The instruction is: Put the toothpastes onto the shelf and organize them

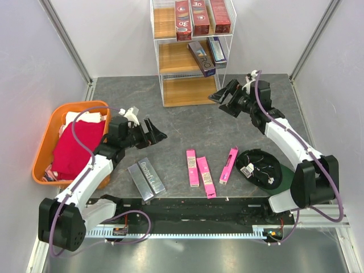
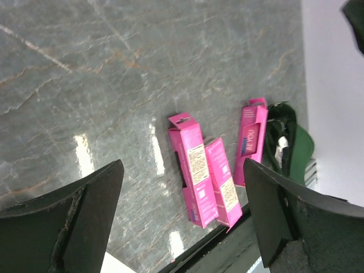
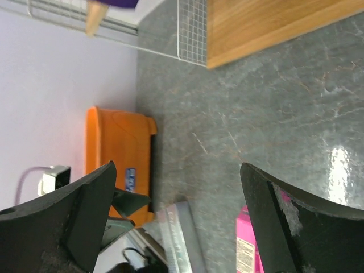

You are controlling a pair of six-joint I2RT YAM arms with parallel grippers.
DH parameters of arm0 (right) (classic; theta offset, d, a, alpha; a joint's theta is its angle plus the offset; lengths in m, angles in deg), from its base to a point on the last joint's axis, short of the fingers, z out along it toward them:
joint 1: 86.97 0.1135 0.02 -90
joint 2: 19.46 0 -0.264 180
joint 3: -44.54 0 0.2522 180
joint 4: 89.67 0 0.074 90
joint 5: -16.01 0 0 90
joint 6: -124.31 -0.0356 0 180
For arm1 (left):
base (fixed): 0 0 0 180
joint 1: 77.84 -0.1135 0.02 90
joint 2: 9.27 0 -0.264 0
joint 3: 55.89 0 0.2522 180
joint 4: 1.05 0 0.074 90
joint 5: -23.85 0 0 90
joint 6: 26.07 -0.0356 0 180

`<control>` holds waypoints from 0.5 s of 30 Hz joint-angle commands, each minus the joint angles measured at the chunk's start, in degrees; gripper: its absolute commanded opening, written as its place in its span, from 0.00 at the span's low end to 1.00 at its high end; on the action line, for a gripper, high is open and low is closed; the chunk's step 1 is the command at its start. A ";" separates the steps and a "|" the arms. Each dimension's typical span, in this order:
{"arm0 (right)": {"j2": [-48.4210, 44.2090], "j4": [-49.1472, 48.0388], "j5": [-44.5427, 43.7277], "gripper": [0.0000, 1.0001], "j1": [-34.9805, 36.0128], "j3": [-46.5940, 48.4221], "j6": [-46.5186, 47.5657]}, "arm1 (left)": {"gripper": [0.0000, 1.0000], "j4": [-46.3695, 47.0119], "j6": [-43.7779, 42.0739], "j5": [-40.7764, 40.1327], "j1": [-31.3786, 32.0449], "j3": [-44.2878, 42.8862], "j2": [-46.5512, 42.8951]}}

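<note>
Three red cardboard toothpaste boxes and two dark purple ones are stored on the white wire shelf with wooden tiers. Three slim pink boxes and two silver-grey boxes are left lying on the grey table. The left gripper and right gripper are both held spread and empty.

Grey marbled table: three pink boxes, two silver boxes, orange tub, shelf.

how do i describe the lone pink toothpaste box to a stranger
From the white wire shelf at the back of the grey table, come toward the near edge. It is the rightmost pink box, beside the black cap, alone and slanted while the other two lie side by side.
</note>
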 commanded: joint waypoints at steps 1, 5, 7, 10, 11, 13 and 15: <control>-3.52 8.87 -5.25 0.98 5.41 1.40 9.99 | 0.93 -3.04 -0.59 -7.18 1.03 -2.76 0.42; -2.30 14.07 -12.02 0.98 17.44 3.08 15.37 | 0.94 -7.61 0.03 -13.26 0.68 -2.76 -0.99; -1.50 15.13 -15.10 0.98 23.40 3.25 16.78 | 0.95 -9.20 0.38 -13.36 -0.02 -2.76 -1.25; 1.13 16.62 -19.84 0.98 31.31 4.56 19.85 | 0.96 -9.72 0.64 -10.38 -3.00 -2.41 -1.17; 2.70 16.89 -20.99 0.98 33.35 5.01 21.43 | 0.96 -9.64 0.64 -9.58 -4.66 -2.32 -1.17; 4.47 18.03 -23.88 0.98 38.78 6.84 22.58 | 0.96 -9.73 0.64 -7.56 -6.17 -1.88 -1.34; 7.63 19.00 -26.16 0.98 42.32 9.04 24.16 | 0.97 -9.73 0.82 -5.11 -8.63 -1.53 -1.52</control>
